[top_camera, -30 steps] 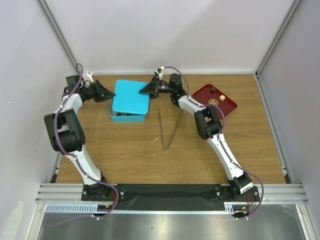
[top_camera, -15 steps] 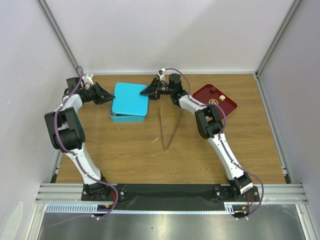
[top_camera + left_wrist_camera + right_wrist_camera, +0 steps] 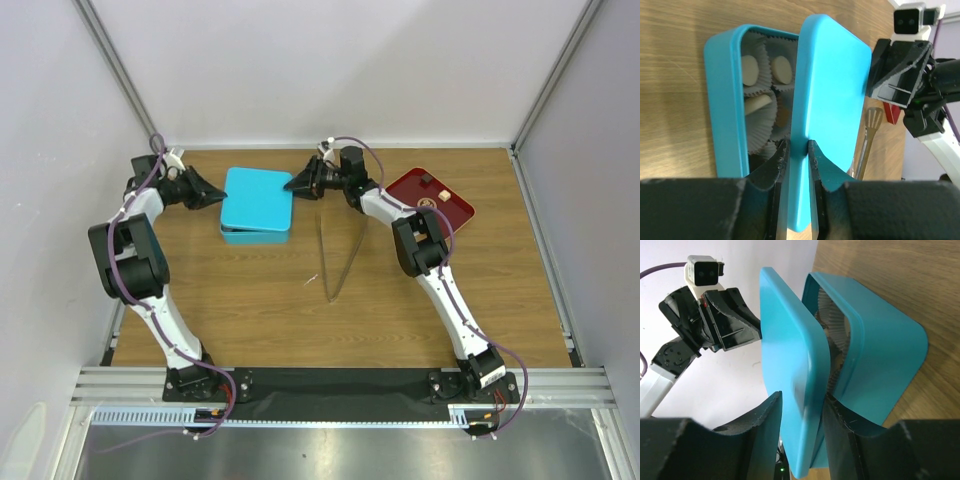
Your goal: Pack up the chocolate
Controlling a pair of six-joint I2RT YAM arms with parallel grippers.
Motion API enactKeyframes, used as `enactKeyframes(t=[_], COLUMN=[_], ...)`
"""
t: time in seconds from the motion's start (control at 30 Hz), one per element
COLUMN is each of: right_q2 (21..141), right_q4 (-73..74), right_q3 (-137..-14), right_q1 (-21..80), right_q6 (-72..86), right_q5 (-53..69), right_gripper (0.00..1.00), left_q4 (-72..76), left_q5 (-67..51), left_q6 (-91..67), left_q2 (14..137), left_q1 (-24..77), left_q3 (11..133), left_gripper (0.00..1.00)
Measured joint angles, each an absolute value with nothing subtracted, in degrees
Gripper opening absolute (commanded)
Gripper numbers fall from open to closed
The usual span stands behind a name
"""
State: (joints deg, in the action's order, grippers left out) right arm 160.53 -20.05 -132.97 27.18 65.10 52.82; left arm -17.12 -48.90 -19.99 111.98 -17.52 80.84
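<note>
I see the chocolates (image 3: 781, 69) mostly as cream-coloured round pieces, each sitting in a white fluted paper cup (image 3: 760, 117) inside a shallow turquoise box (image 3: 722, 100) with rounded corners. A few more small pieces (image 3: 425, 180) lie on a dark red rectangular tray (image 3: 405, 190) at the far right of the wooden counter (image 3: 250, 310), well apart from the box.

A matching flat turquoise lid (image 3: 832, 100) is lifted off the box and tilted above it. The left wrist view shows the box open on one side with the cups exposed. From the overhead camera the lid (image 3: 258, 198) hides nearly all of the box, and only the box's near wall (image 3: 255, 236) shows below it.

My left end effector (image 3: 797, 150) is clamped on the lid's left edge, with both black fingers pressed flat against its two faces. My right end effector (image 3: 802, 400) straddles the opposite edge of the lid (image 3: 787, 365). Its fingers are still partly open around the edge, so I read it as not gripping yet. In the overhead view the two end effectors, left (image 3: 218, 194) and right (image 3: 293, 184), face each other across the lid.

Long metal tongs (image 3: 335, 255) lie on the counter just right of the box, their arms spread in a narrow V with the joined end toward me. A slotted tip of the tongs (image 3: 870, 130) shows past the lid in the left wrist view.
</note>
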Motion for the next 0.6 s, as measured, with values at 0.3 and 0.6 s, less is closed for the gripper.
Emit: enactKeyframes(t=[0.3, 0.6], right_q2=[160.48, 160.51], right_q4=[-16.34, -13.69], right_q3=[-133.38, -134.39], right_q1=[27.29, 27.38], right_q6=[61.76, 59.88], right_q5=[50.98, 49.43], right_gripper=[0.40, 0.39], left_q4=[-20.29, -24.08], left_q5=[-45.41, -40.29], left_q6=[-18.87, -15.97], left_q2=[113.08, 113.16], left_q1=[-17.52, -17.61], left_q3=[82.89, 84.97], left_gripper=[0.26, 0.44])
